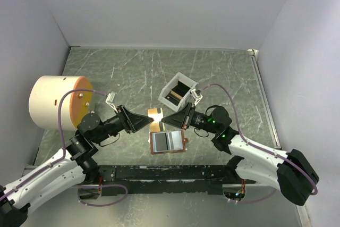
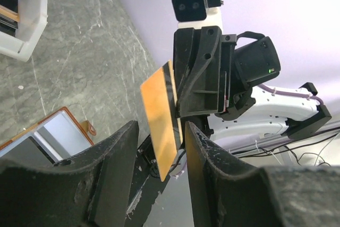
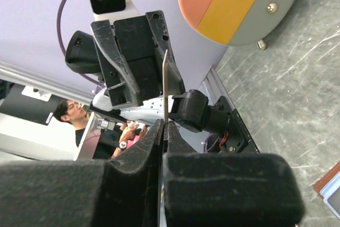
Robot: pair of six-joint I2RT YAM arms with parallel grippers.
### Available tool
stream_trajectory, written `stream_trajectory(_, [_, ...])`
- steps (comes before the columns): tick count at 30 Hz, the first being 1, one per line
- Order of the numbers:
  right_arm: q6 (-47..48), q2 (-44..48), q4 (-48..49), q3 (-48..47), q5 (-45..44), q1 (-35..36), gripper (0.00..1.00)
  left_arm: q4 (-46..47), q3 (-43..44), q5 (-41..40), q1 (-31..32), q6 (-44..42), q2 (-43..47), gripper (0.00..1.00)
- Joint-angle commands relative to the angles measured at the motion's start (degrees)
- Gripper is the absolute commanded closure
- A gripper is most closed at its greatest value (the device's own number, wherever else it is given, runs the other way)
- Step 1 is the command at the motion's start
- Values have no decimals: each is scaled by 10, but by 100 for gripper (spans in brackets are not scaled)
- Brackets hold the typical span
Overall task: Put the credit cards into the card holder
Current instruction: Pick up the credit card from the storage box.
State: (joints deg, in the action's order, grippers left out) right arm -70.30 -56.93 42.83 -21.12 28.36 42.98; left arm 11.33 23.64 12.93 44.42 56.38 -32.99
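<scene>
Above the counter (image 1: pixel 223 78), just beyond the open card holder (image 1: pixel 159 142): a gold-tan card (image 1: pixel 155 116) between two tools.

The right tool (image 3: pixel 162 126) is clamped on one edge of the card, which is thin, stiff and smooth, with a dark stripe along one side. The left tool (image 1: pixel 147 122) has its jaws apart on either side of the card's other end, with no pinch visible. For a clean handover, the left jaws should probably close flat on both faces before the right lets go, leaving a long free edge to lead into a pocket. The holder lies flat, brown leather outside, pale blue-grey pockets inside. Dark cards (image 1: pixel 180 91) stand in a white plastic box (image 1: pixel 166 97) behind.
</scene>
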Motion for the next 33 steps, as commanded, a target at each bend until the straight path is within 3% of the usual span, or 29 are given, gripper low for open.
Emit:
stream_trajectory(1, [-10,-1,52,7,18,0,100,27,-9,13,3,-3,1,49])
stream_trajectory(4, [-4,5,39,8,13,0,100,33,-11,18,3,-2,0,52])
stream_trajectory(12, [4,5,21,21,15,1,100,70,-27,38,3,4,-8,81])
stream_trajectory(14, [7,3,14,24,13,1,100,78,-29,48,3,4,-16,92])
stream_trajectory(17, [14,2,-1,24,13,0,100,91,-35,56,3,3,-24,93])
stream_trajectory(24, [80,43,-178,1,-43,0,64,48,-32,29,3,-17,-27,93])
stream_trajectory(30, [150,87,-378,-16,-157,-1,47,15,-44,0,3,-24,-70,93])
stream_trajectory(33, [177,94,-443,-19,-213,-1,40,47,-73,-1,3,-7,-101,93])
